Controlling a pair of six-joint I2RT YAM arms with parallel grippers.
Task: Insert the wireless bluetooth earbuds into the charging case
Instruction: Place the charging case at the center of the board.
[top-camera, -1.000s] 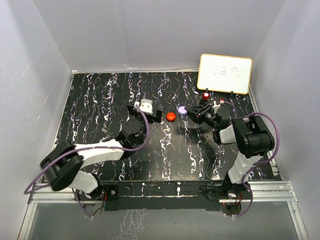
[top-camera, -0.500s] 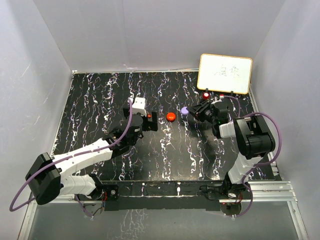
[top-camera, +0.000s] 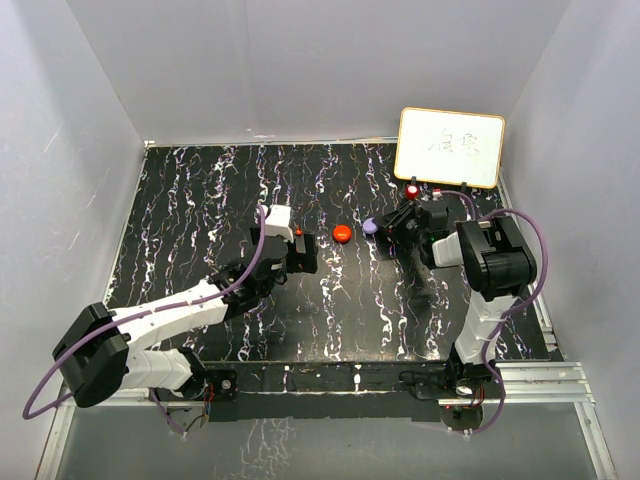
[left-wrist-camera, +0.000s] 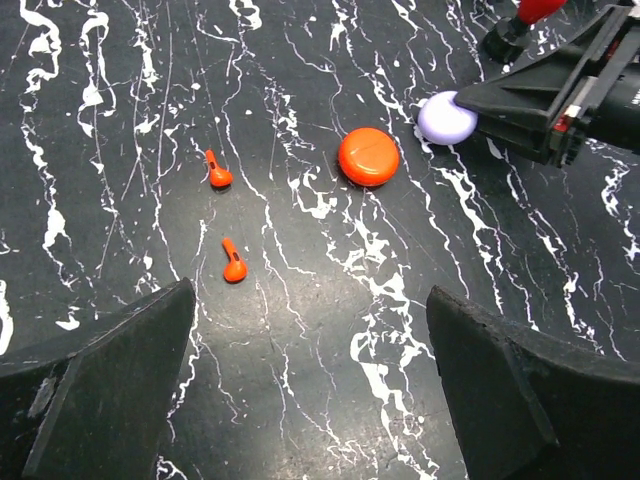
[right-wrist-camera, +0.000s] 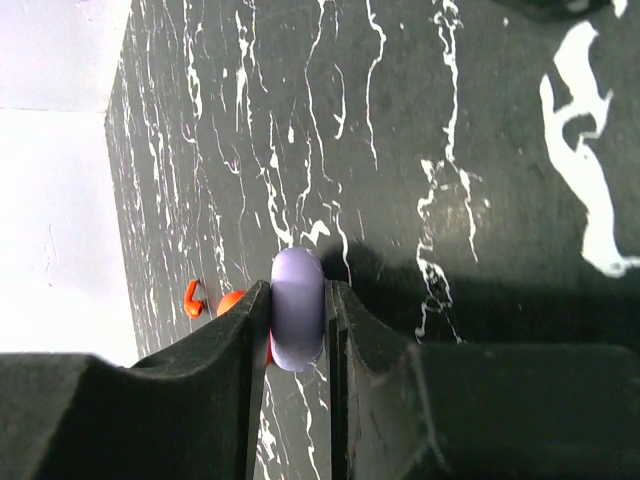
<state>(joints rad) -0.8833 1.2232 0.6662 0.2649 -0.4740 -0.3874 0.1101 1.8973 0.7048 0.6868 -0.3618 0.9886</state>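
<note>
**Now: purple case pinned, no bud picked yet**

So far as we can judge, this is the setup step, ahead of any insertion. The right gripper (right-wrist-camera: 297, 312) is clenched on the purple case (left-wrist-camera: 447, 116), one finger on each side, down at table level. That case sits just beside the red case (left-wrist-camera: 368, 156) but not touching it. The left gripper (left-wrist-camera: 315, 400) hangs over the marbled table (left-wrist-camera: 120, 60) w/ its fingers spread wide and nothing between them. It looks down on the far red bud (left-wrist-camera: 217, 173) and the near red bud (left-wrist-camera: 233, 264).

Next move, as we see it:
- The left arm drops onto one bud, prob. the near one.
- That calls for centring v. closely, since the bud is tiny against that wide spread.
- The fingers should close across the bulb, not the stem, so it doesn't flick away.
- Both cases look shut, so a lid has to come open before anything goes in.

How the earbuds look:
- Each red one is a small glossy orange-red bulb w/ a short stem.
- Both lie loose on the table, near each other but not touching, and apart from the red case.
- The red case is a smooth round disc w/ a faint line across its top.
- The purple case is pale lilac and rounded; we can't tell whether it lies flat or on edge in the grip.
- We can't find the lilac buds in any view; poss. the right arm hides them.
</note>
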